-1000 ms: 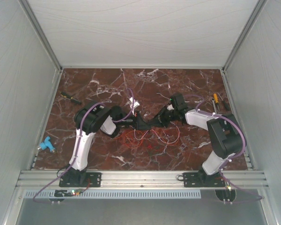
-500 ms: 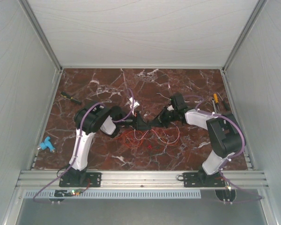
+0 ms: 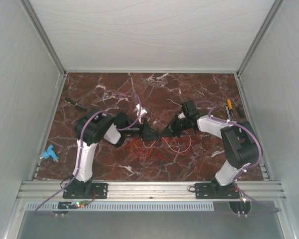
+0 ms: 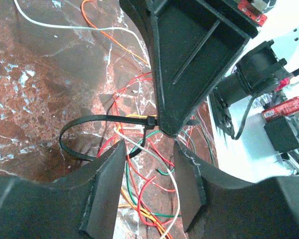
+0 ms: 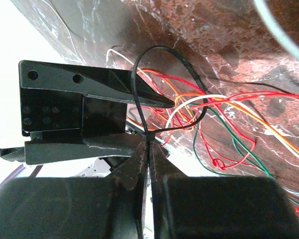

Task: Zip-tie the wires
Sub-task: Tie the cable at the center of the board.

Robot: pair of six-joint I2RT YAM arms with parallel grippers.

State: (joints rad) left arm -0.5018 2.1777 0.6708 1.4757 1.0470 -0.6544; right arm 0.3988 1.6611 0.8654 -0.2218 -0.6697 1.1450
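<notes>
The wires [image 3: 157, 146], thin red, orange, white and green loops, lie on the marble between the two grippers. The black zip tie [image 5: 162, 84] is closed into a loop around some of them; it also shows in the left wrist view [image 4: 84, 124]. My right gripper [image 5: 150, 142] is shut on the zip tie's tail just behind its head, and it appears in the top view [image 3: 165, 132]. My left gripper [image 4: 148, 149] is open, its fingers [image 4: 107, 191] astride the wires right below the tie's head, holding nothing; it also shows in the top view [image 3: 150, 132].
A yellow-handled screwdriver [image 3: 229, 105] lies at the right edge. A dark tool [image 3: 75, 103] lies at far left, a blue piece [image 3: 50, 153] at the left edge. A white piece of its own mount sits behind the left gripper. Enclosure walls stand on three sides.
The left arm's elbow has shifted left and towards the near edge, and its gripper now looks wider. The right gripper has stayed on the zip tie.
</notes>
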